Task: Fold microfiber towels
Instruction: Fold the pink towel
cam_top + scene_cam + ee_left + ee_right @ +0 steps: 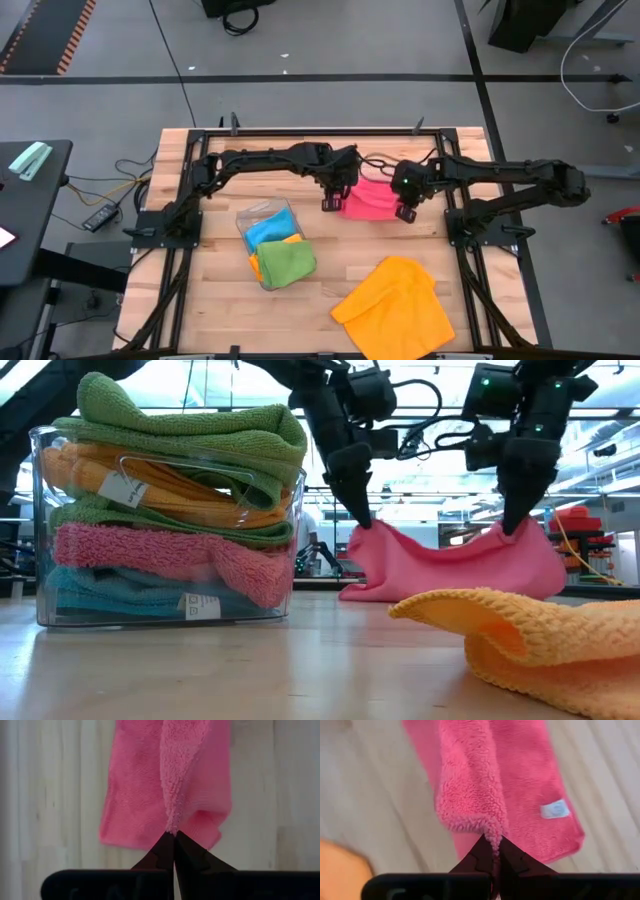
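Observation:
A pink microfiber towel [370, 200] lies at the table's far middle, raised at two ends. My left gripper [333, 203] is shut on its left end and my right gripper [406, 212] is shut on its right end. The cloth sags between them onto the wood. An orange towel [395, 310] lies spread near the front edge. A clear plastic tray [165, 510] holds several stacked folded towels, a green one [285, 265] on top. My left gripper pinches a raised peak of the pink towel [171, 825] between its two fingertips, from above, pointing down. The cloth slopes away from the peak down to the table. My right gripper pinches another raised fold of the pink towel [492, 837] at its fingertips, from above. That end stands lifted, the rest resting on the wood.
The tray of folded towels stands left of centre. The orange towel covers the near right part of the table [220, 310]. Black frame rails [180, 250] run along the table's sides. Bare wood shows at the near left.

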Action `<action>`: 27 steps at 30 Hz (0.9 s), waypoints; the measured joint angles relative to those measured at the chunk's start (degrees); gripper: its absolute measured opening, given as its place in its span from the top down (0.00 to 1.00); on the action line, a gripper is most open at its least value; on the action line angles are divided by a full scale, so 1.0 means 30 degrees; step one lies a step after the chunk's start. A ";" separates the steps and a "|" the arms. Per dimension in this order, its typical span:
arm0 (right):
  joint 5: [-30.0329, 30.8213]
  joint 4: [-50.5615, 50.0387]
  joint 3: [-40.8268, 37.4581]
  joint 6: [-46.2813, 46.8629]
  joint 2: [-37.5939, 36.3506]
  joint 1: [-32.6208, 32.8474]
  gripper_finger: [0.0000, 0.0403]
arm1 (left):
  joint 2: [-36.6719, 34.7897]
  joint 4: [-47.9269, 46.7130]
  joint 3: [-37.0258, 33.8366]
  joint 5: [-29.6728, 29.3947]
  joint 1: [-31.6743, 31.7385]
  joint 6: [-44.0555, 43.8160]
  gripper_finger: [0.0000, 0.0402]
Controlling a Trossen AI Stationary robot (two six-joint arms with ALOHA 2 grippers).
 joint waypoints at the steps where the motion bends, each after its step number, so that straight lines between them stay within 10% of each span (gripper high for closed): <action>1: 0.0003 0.0028 0.0069 0.0411 -0.0007 -0.0225 0.97 | 0.0004 0.0009 0.0000 -0.0096 0.0133 0.0017 0.98; 16: 0.0007 -0.0130 0.0158 0.2702 0.0066 -0.2656 0.95 | 0.1049 0.1980 -0.0007 -0.1424 0.1126 0.1302 0.92; 27: 0.0110 0.0657 0.0158 0.1250 0.0153 -0.2926 0.94 | 0.0580 0.1136 0.0000 -0.0124 0.1935 0.0473 0.54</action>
